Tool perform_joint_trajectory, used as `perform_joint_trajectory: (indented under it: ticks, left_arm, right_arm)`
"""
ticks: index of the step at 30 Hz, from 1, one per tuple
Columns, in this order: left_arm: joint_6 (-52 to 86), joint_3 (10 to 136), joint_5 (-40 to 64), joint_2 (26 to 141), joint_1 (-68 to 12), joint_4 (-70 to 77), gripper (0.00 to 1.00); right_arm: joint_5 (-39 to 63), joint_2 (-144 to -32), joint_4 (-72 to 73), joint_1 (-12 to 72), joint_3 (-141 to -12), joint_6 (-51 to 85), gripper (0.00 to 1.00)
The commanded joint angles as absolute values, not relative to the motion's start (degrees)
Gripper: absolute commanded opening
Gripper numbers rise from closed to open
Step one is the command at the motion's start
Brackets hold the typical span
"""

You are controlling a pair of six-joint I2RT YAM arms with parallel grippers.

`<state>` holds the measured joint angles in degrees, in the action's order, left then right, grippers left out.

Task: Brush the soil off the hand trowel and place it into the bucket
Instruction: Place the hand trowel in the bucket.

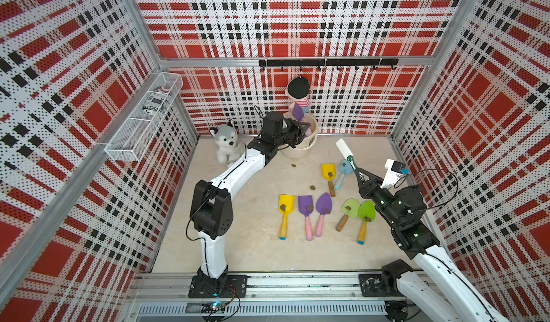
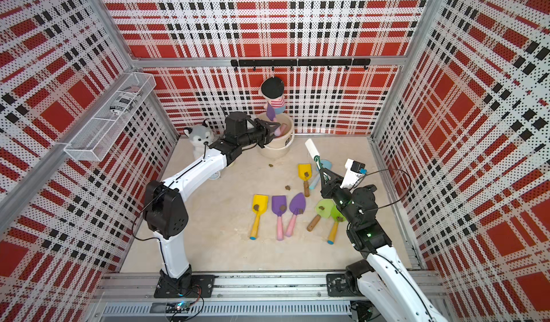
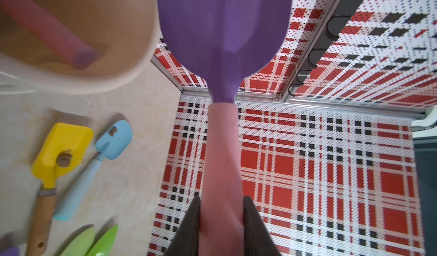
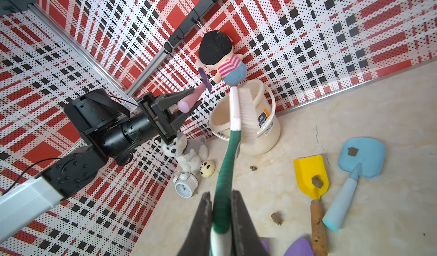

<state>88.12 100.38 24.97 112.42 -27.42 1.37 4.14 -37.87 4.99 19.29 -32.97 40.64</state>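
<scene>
Left hand point(image 1: 303, 127) grips purple trowel point(image 1: 297, 112) raised near bucket point(image 1: 297, 152) rim — right hand point(image 1: 358, 173) clamps brush point(image 1: 343, 148), well apart.

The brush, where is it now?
In both top views the brush is clamped in the right hand, raised over the blue trowel, right of the bucket.

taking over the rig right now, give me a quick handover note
Left gripper: shut on the purple trowel, raised near the bucket, not yet in it; no soil shows on its blade.
Right gripper: shut on the brush.
Done: one pink-handled trowel lies in the bucket.
Left: drop the held one in, then brush the seven trowels on the table; each carries soil. Loose lumps lie nearby.
</scene>
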Motion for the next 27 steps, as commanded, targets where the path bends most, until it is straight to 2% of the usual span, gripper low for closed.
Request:
perform_joint_trajectory:
  ticks: [1, 11, 17, 21, 24, 27]
  left_arm:
    - [99.2, 102.6, 28.1, 115.4, -27.5, 6.7, 0.0]
    - [102.3, 116.2, 24.7, 125.8, -26.8, -7.7, 0.0]
    - [102.2, 121.0, 23.1, 130.3, -26.4, -7.7, 0.01]
    - [100.8, 125.5, 22.8, 133.4, -26.5, -7.3, 0.12]
    - [99.3, 125.8, 22.1, 134.0, -26.6, -2.5, 0.33]
    - [97.1, 125.7, 20.6, 133.5, -26.6, -0.7, 0.5]
  right_arm:
    - [2.4, -35.8, 2.8, 18.9, -32.9, 39.1, 0.0]
    - [1.4, -33.7, -0.1, 18.9, -33.4, 38.1, 0.0]
    - [0.5, -32.8, -1.4, 18.9, -33.7, 36.6, 0.0]
    - [0.0, -32.3, -2.3, 19.0, -33.4, 36.3, 0.0]
    - [-0.1, -31.9, -2.5, 18.9, -33.4, 36.3, 0.0]
    - [-0.3, -31.7, -3.0, 18.9, -33.7, 36.0, 0.0]
